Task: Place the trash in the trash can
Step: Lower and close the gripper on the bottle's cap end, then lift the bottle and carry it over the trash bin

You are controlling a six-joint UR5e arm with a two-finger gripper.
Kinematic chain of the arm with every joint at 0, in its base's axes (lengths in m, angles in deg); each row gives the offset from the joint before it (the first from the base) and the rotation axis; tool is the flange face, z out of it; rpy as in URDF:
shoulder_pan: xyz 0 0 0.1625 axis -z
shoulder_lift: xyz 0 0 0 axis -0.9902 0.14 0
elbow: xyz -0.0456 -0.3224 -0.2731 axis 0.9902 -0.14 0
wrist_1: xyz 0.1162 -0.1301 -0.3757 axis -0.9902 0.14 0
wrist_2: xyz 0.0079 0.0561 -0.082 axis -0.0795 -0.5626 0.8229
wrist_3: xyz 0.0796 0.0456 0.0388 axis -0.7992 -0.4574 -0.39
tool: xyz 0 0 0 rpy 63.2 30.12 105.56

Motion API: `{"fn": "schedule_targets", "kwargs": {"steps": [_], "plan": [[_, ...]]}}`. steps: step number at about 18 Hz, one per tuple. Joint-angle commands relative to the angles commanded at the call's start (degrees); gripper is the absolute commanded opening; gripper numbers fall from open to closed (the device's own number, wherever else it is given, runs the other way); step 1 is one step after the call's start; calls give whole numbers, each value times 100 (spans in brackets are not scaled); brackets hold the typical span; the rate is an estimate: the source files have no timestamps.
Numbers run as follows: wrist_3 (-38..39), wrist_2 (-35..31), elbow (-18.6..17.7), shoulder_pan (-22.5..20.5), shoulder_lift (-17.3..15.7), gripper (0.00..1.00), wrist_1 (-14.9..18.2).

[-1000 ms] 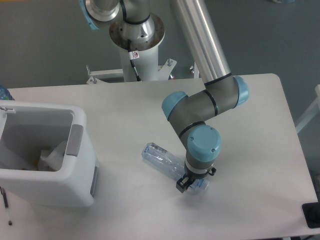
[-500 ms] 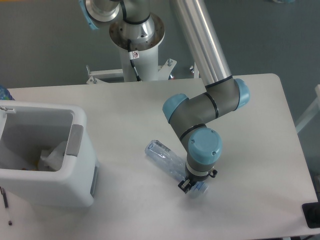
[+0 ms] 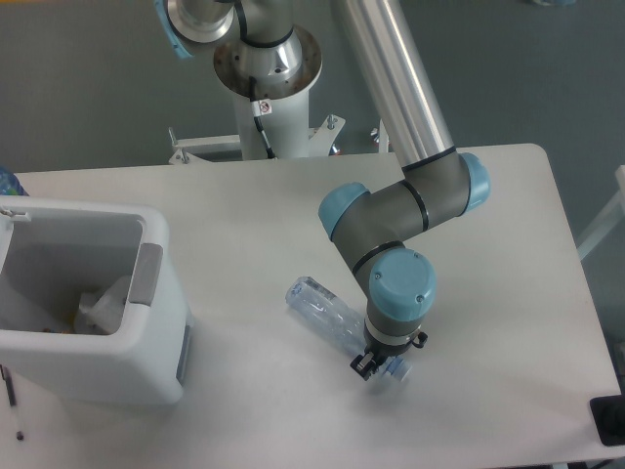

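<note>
White worktop (image 3: 508,244) sitting against grey floor, end effector (image 3: 379,368) clamping bottle (image 3: 322,311) mid-surface, trash can (image 3: 98,313) occupying left edge.

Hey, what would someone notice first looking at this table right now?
The big grey-and-blue robot arm reaches down over the table's middle, its gripper at the cap end of a crushed clear bottle lying on the table. At the left edge sits a white trash can with something pale already inside.

No readable text is showing anywhere; a small sticker (image 3: 264,106) on the robot's base column, far above the gripper (image 3: 381,367), is staying illegible.
</note>
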Motion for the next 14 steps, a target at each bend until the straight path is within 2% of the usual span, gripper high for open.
{"fn": "schedule_targets", "kwargs": {"steps": [9,12,14], "plan": [[-431,44,492,0,-290,47,-26],[-466,201,572,0,-483,47,-245],[-562,543,572,0,-694,47,-456]]}}
